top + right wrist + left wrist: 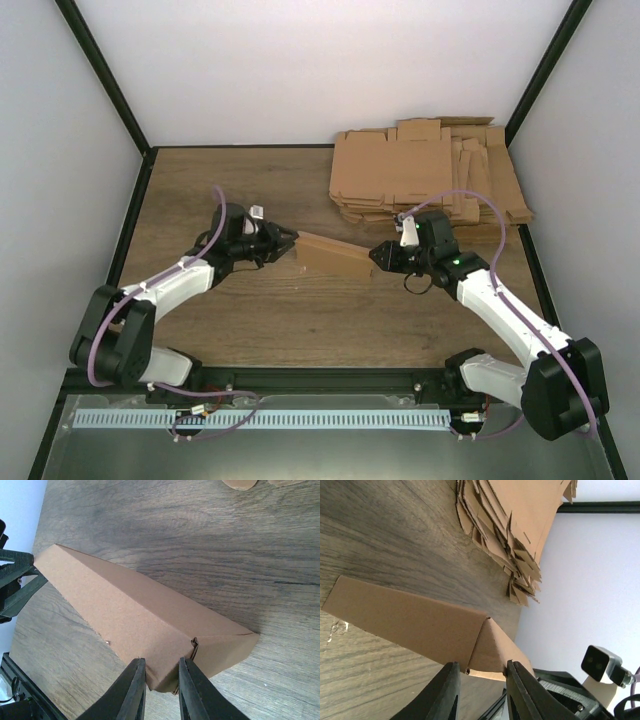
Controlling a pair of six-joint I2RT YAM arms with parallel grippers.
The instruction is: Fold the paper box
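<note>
The paper box (330,255) is a long, narrow, folded brown cardboard piece held between my two arms above the wooden table. My left gripper (290,243) is at its left end. In the left wrist view the jaws (481,666) straddle that end of the box (410,620), with one finger pressed on a folded edge and the other right at the opposite edge. My right gripper (378,257) is shut on the right end. The right wrist view shows its fingers (161,662) pinching a folded corner of the box (140,610) beside a small slit.
A pile of flat brown cardboard blanks (430,170) lies at the back right of the table (220,190), close behind the right arm, and also shows in the left wrist view (505,525). White walls with black frame posts enclose the table on three sides.
</note>
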